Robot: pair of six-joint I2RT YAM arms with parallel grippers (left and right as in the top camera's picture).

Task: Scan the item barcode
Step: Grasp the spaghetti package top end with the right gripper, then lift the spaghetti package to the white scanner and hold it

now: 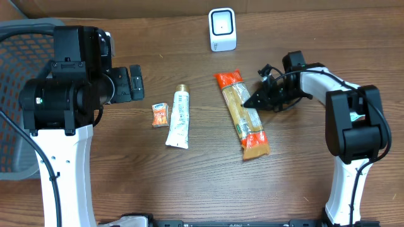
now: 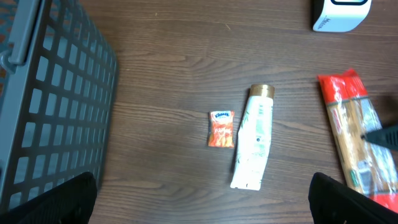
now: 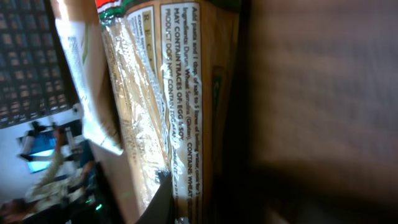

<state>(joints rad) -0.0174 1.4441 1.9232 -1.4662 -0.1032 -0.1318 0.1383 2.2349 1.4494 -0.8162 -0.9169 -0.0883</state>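
A long pasta packet [image 1: 245, 115] with orange ends lies at the table's centre-right, below the white barcode scanner [image 1: 222, 29]. My right gripper [image 1: 254, 101] is shut on the packet's right edge near its middle. In the right wrist view the packet [image 3: 180, 93] runs down the middle of the frame, ingredient print facing the camera, with a dark fingertip [image 3: 158, 205] lying over its clear film. My left gripper [image 1: 134, 83] hovers open above the table's left side, with nothing between its fingers [image 2: 62, 199].
A white tube [image 1: 179, 118] with a gold cap and a small orange tissue pack [image 1: 160, 115] lie left of the pasta packet. A grey mesh basket [image 1: 19, 94] stands at the far left edge. The scanner [image 2: 341, 15] sits at the back.
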